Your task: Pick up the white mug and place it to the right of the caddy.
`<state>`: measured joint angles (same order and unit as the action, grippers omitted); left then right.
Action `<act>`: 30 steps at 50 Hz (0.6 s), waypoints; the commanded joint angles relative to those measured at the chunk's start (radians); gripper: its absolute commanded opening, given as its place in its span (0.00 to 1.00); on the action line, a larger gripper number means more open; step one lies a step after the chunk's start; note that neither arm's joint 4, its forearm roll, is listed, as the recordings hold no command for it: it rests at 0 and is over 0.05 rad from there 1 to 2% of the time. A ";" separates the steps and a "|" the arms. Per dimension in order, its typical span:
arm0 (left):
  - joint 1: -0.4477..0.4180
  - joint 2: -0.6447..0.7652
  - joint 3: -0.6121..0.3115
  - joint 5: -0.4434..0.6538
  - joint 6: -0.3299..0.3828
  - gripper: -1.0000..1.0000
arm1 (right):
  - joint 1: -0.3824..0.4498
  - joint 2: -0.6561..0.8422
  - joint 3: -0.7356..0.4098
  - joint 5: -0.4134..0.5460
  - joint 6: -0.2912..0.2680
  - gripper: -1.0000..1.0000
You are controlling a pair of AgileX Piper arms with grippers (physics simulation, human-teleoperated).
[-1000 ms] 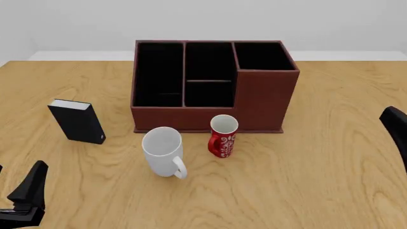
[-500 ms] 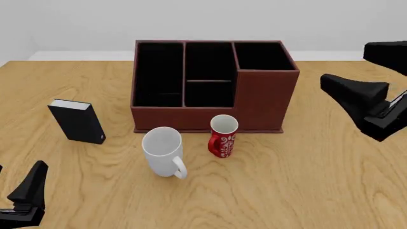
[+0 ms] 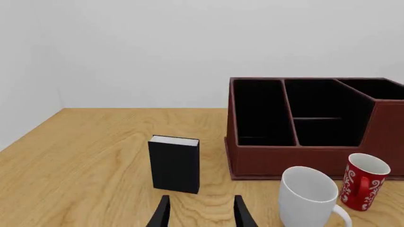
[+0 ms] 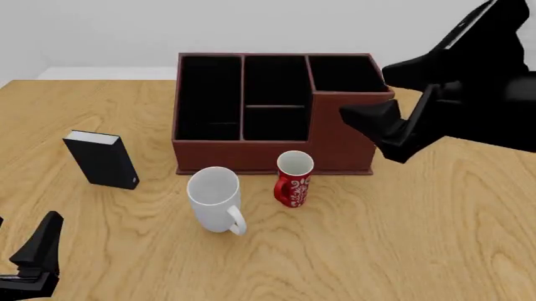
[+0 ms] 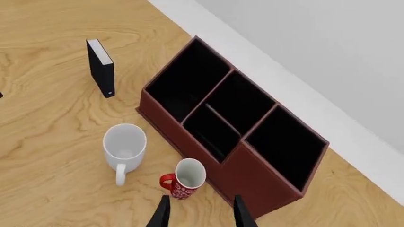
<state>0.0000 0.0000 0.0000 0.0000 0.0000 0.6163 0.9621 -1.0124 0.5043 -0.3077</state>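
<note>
Swinging in from the table's right edge, the right gripper now hangs high beside the caddy, fingers spread and empty (left gripper also spread, parked low). The white mug stands untouched before the caddy, beside the red mug.

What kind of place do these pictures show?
Probably a simulated tabletop test scene, not a real room: a bare wooden table against blank white walls, with only a caddy, two mugs and a small black book on it.

White mug upright, handle toward camera, just before dark red-brown caddy, apart.
</note>
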 commanded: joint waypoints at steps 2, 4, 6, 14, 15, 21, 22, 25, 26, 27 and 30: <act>0.000 0.000 0.000 0.000 0.000 1.00 | 0.110 0.168 -0.078 0.003 0.032 1.00; 0.000 0.000 0.000 0.000 0.000 1.00 | 0.128 0.189 -0.087 -0.005 0.033 1.00; 0.000 0.000 0.000 0.000 0.000 1.00 | 0.153 0.226 -0.107 -0.009 0.053 1.00; 0.000 0.000 0.000 0.000 0.000 1.00 | 0.197 0.291 -0.142 -0.025 0.094 1.00; 0.000 0.000 0.000 0.000 0.000 1.00 | 0.199 0.295 -0.144 -0.024 0.098 1.00; 0.000 0.000 0.000 0.000 0.000 1.00 | 0.215 0.329 -0.149 -0.040 0.128 1.00; 0.000 0.000 0.000 0.000 0.000 1.00 | 0.221 0.336 -0.151 -0.041 0.132 1.00; 0.000 0.000 0.000 0.000 0.000 1.00 | 0.234 0.351 -0.162 -0.044 0.146 1.00; 0.000 0.000 0.000 0.000 0.000 1.00 | 0.235 0.354 -0.165 -0.044 0.149 1.00; 0.000 0.000 0.000 0.000 0.000 1.00 | 0.244 0.362 -0.170 -0.045 0.154 1.00; 0.000 0.000 0.000 0.000 0.000 1.00 | 0.257 0.383 -0.173 -0.055 0.161 1.00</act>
<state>0.0000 0.0000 0.0000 0.0000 0.0000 0.8273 1.2792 -1.1592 0.4675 -0.1839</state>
